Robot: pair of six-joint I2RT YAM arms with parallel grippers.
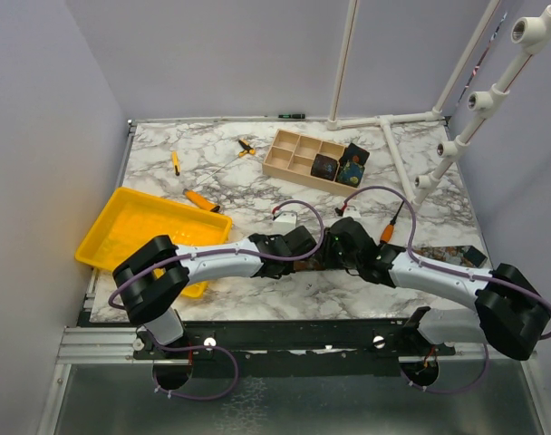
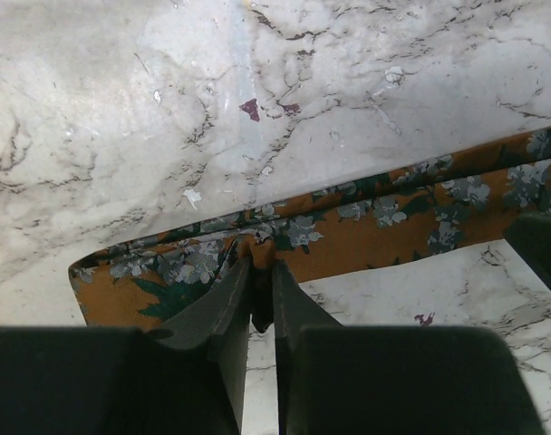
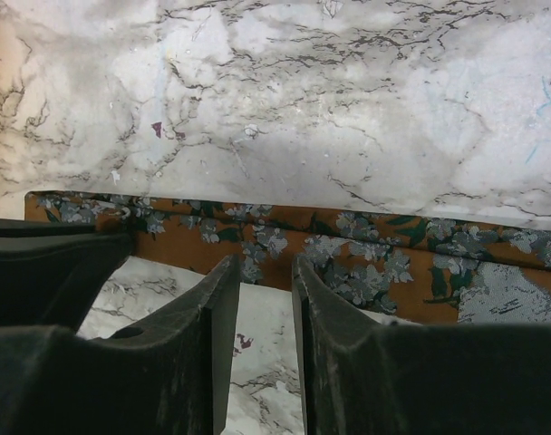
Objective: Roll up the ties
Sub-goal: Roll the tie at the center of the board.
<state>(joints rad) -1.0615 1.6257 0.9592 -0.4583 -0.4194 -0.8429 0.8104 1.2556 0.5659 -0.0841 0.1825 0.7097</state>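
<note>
A rust-brown tie with grey-blue flowers lies flat as a long strip along the near part of the marble table; its right part shows in the top view. My left gripper is shut on the tie's near edge close to its left end, lifting a small pinch of fabric. My right gripper is open and empty, its tips at the near edge of the tie, just right of the left gripper. In the top view the two grippers are close together.
A wooden compartment box at the back holds three dark rolled ties. A yellow tray sits at the left. Orange-handled screwdrivers lie scattered. White pipe frames stand at the back right.
</note>
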